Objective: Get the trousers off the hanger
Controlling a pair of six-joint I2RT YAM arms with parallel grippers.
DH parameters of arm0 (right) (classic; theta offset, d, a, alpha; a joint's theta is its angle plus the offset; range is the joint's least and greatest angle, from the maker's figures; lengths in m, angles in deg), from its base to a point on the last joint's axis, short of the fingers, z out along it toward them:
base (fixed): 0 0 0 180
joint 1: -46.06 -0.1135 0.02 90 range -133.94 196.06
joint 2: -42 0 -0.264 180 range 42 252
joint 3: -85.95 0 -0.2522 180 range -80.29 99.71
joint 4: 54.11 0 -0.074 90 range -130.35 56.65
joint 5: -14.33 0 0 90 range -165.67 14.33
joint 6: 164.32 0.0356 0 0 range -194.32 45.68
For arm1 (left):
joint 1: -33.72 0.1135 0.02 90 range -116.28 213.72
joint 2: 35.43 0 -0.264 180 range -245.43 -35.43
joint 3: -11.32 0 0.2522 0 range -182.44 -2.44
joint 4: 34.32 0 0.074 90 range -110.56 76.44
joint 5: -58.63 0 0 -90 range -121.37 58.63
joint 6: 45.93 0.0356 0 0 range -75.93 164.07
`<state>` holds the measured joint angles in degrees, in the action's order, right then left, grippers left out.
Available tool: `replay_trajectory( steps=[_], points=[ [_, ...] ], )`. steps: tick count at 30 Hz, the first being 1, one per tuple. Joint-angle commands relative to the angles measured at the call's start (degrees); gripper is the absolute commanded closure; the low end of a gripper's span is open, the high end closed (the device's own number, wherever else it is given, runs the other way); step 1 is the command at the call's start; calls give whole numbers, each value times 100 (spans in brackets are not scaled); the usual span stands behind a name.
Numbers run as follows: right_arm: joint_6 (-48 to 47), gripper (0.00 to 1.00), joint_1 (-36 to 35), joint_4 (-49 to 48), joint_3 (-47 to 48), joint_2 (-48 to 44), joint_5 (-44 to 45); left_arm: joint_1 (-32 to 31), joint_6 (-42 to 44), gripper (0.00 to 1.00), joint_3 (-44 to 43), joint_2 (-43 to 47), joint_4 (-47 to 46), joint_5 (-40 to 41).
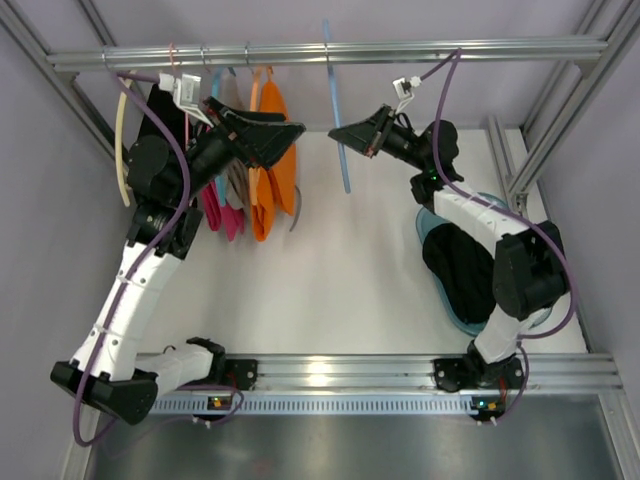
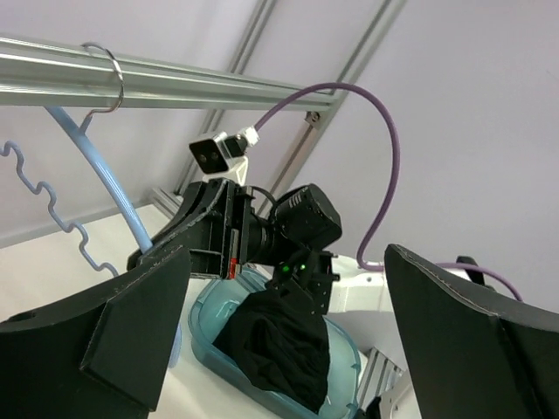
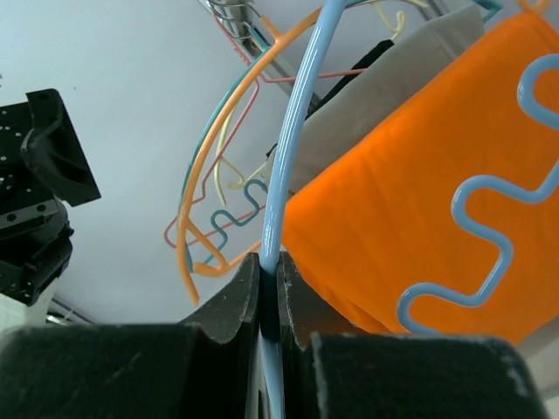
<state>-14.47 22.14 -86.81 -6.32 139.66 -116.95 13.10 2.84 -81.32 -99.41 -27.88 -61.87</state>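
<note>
One orange trousers hanging, one black trousers in tub; perhaps five hangers.

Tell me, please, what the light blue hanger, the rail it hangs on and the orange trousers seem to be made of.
The light blue hanger looks like plastic: smooth, slightly glossy, one even colour throughout. The rail looks like metal, likely aluminium: silver, with long grooves along it. The orange trousers are cloth: matt and draped limply, though the weave is too fine to tell.
</note>
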Motion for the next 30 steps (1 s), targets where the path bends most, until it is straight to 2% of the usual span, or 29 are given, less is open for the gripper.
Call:
replay_trajectory(
  steps=[1, 16, 24, 27, 29, 30],
  points=[
    [245, 100, -226, -505, 485, 199, 111, 268, -288, 2, -208, 167, -201, 79],
    [641, 100, -868, -48, 1294, 1043, 541, 1411, -588, 2, 179, 721, -78, 440],
    [685, 100, -1079, 84, 1672, 1360, 656, 1763, -316, 4, 390, 914, 546, 756],
    [659, 100, -1097, 198, 1664, 1325, 612, 1807, -61, 7, 521, 949, 599, 458],
    [607, 96, -1080, 233, 1594, 1194, 603, 1799, 27, 8, 601, 967, 617, 379],
    [606, 83, -1079, 277, 1498, 1150, 577, 1799, 62, 8, 601, 976, 704, 326]
  ],
)
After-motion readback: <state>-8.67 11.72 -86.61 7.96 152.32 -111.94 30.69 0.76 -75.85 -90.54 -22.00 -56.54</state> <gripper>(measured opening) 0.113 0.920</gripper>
